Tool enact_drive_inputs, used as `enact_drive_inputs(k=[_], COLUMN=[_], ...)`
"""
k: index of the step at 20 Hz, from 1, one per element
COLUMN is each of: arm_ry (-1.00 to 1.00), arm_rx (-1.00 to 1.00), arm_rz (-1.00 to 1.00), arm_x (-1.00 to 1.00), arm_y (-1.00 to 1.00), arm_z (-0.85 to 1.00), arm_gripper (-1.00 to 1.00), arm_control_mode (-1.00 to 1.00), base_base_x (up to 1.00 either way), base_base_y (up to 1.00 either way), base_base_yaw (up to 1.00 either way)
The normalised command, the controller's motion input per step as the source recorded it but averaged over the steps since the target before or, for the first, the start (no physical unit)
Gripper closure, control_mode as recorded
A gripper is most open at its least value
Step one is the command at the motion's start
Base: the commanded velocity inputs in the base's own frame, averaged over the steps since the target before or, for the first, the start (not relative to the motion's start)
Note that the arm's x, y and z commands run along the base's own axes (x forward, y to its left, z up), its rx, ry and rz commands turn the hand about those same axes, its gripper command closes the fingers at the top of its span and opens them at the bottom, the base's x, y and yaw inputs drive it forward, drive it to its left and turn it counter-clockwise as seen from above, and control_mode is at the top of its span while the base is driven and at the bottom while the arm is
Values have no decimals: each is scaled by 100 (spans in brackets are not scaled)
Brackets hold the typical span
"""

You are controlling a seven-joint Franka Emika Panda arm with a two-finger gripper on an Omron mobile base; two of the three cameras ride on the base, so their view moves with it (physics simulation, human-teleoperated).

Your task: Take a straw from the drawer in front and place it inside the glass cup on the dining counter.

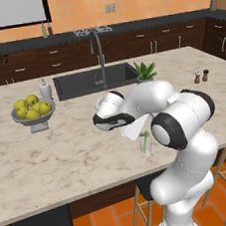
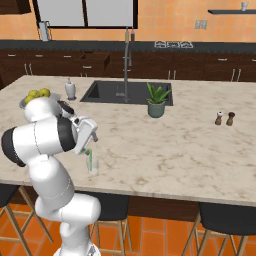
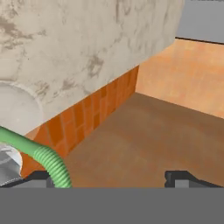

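The glass cup stands near the front edge of the dining counter. The light-green straw leans inside it, its top sticking out. My gripper hangs just above the cup, tilted well over, open, with nothing between its fingers. In the hand view the straw rises beside the left fingertip, and the cup's rim shows at the left. In the dark cabinets at the back a drawer stands pulled out.
A bowl of yellow fruit and a white soap bottle sit left of the dark sink. A potted plant stands by the sink, two shakers at the right. Stools line the counter's front.
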Motion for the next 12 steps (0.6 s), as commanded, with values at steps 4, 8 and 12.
enact_drive_inputs(k=[4, 8, 12], arm_ry=[-4, -1, -1], arm_rx=[25, 29, 28], arm_rz=[0, 1, 3], arm_x=[0, 0, 4], arm_y=[-9, -6, 0], arm_z=[-3, -11, -17], arm_gripper=[-100, -100, -100], arm_control_mode=[-100, -100, -100], base_base_x=[0, 0, 0], base_base_y=[0, 0, 0], base_base_yaw=[0, 0, 0])
